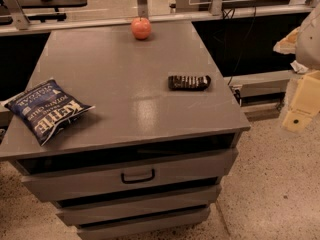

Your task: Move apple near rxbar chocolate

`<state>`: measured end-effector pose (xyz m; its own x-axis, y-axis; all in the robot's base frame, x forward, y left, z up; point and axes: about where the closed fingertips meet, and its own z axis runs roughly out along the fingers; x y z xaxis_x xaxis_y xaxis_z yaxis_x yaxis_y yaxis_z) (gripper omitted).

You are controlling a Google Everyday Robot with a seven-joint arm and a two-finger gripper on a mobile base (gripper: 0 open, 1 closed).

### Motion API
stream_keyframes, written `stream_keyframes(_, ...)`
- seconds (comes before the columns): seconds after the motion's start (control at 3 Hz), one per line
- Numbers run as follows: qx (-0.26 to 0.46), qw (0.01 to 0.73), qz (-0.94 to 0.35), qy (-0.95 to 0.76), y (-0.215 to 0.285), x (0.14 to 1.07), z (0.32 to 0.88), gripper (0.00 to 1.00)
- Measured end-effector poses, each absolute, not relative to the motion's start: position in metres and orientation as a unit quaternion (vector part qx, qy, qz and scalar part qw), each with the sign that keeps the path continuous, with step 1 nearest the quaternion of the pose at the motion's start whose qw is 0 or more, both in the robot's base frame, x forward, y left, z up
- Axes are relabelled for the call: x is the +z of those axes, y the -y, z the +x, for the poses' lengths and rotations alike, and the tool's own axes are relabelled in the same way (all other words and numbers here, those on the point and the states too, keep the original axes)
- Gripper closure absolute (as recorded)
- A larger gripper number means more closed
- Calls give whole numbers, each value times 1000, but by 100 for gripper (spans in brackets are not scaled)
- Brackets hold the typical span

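The apple (141, 28) sits at the counter's (125, 79) far edge, well apart from the rxbar chocolate (189, 82). The tool (302, 104) hangs beyond the right side; spread wide open.

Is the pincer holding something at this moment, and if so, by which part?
Nothing is held. The pincer is at the right edge, beside the cabinet; the apple and the rxbar chocolate lie free on top.
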<state>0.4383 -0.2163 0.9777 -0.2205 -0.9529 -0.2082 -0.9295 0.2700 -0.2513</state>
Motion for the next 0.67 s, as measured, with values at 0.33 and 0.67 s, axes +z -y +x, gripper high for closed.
stream_keyframes(0.33, -36, 162, -603, -780, 216, 978, 438, 0)
stream_keyframes(0.67, -29, 184, -598, -779, 210, 974, 456, 0)
